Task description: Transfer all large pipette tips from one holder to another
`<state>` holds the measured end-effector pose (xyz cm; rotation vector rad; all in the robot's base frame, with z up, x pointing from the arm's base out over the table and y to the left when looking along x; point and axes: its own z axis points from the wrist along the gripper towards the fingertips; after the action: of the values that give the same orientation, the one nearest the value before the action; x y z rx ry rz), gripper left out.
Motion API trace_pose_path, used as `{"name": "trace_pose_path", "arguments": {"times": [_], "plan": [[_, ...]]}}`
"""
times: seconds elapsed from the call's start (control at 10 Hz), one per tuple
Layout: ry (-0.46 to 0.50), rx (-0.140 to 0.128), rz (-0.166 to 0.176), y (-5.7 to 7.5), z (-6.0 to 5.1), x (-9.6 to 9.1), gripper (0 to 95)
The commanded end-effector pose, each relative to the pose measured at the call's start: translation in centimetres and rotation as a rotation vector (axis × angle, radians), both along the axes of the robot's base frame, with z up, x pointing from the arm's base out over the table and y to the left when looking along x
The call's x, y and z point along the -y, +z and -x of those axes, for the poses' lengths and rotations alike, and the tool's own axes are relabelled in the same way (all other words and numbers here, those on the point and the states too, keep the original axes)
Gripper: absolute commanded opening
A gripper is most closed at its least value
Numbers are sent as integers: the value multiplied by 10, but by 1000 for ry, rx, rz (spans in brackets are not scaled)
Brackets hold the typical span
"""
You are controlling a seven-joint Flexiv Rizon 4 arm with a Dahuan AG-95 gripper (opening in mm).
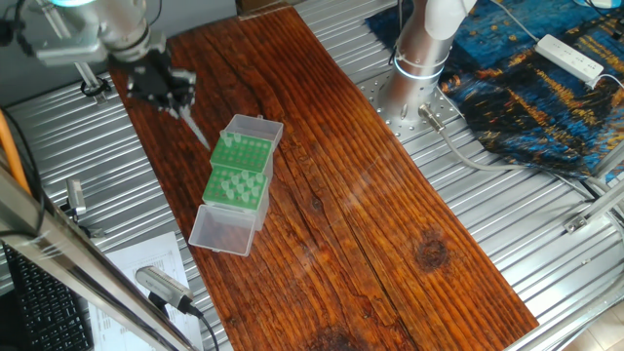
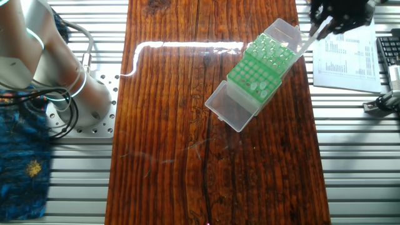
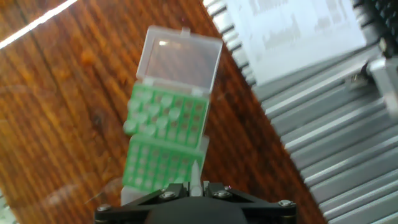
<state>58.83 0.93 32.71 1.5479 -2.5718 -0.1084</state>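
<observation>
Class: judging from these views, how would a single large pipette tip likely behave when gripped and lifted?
The pipette tip in the end effector looks thin and translucent, so probably very light and slightly flexible. Its smooth tapered cone could slip or tilt between fingers, and would likely roll if dropped.

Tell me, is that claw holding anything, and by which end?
Yes. The gripper pinches one pale pipette tip by its wide upper end; the pointed end hangs free toward the green racks.
</observation>
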Motion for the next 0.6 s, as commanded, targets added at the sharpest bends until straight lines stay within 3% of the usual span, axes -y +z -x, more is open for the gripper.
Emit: {"name": "trace_pose_path", "arguments": {"times": [0.1,0.6], "plan": [[-4,14,5,-5,9,4,0],[-7,24,16,-18,16,5,0]]}}
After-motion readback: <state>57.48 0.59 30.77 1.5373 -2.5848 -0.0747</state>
